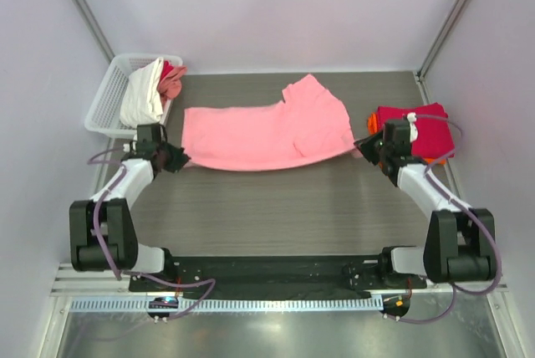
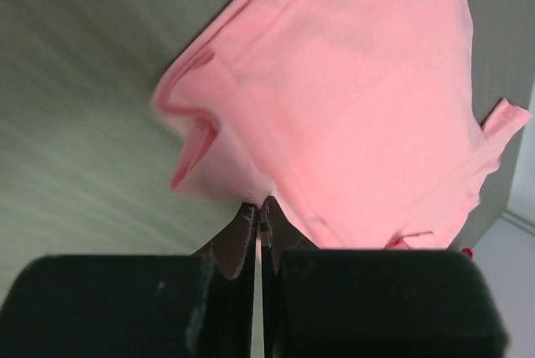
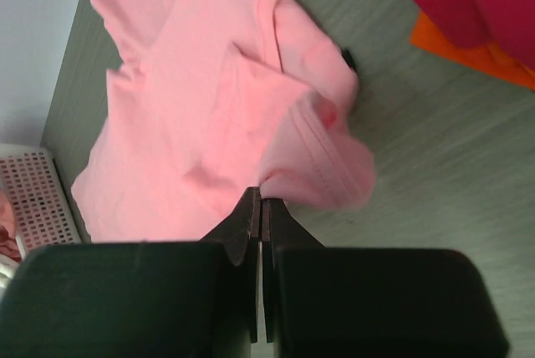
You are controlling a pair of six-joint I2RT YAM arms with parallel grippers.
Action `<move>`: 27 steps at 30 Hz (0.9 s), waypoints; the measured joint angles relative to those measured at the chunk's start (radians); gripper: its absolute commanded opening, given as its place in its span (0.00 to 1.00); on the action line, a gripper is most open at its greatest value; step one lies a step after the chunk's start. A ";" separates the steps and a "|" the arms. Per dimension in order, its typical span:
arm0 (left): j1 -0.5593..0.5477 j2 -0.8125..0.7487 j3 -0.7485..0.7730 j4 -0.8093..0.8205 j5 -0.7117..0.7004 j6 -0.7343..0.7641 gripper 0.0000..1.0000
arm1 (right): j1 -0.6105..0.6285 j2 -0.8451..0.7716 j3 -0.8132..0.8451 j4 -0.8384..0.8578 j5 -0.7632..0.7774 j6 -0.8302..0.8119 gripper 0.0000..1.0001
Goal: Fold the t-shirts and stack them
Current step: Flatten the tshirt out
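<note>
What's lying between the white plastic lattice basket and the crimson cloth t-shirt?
The large salmon-pink cloth t-shirt, stretched out; the top view shows it.

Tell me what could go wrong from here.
The left pincer and right pincer each grip only a thin edge of the salmon-pink t-shirt, so it may slip free. One sleeve lies folded over its body, so folding might trap that wrinkle. The crimson t-shirt sits close beside the right pincer and could get dragged.
</note>
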 measured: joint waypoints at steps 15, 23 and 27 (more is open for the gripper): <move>0.000 -0.531 -0.452 0.002 -0.023 0.085 0.09 | -0.002 -0.674 -0.451 -0.106 0.093 0.034 0.19; 0.004 -0.906 -0.522 -0.234 -0.044 0.078 1.00 | -0.004 -1.058 -0.472 -0.339 0.148 0.056 0.73; -0.011 -1.015 -0.520 -0.305 -0.052 0.057 0.99 | -0.005 -1.013 -0.433 -0.413 0.153 0.031 0.68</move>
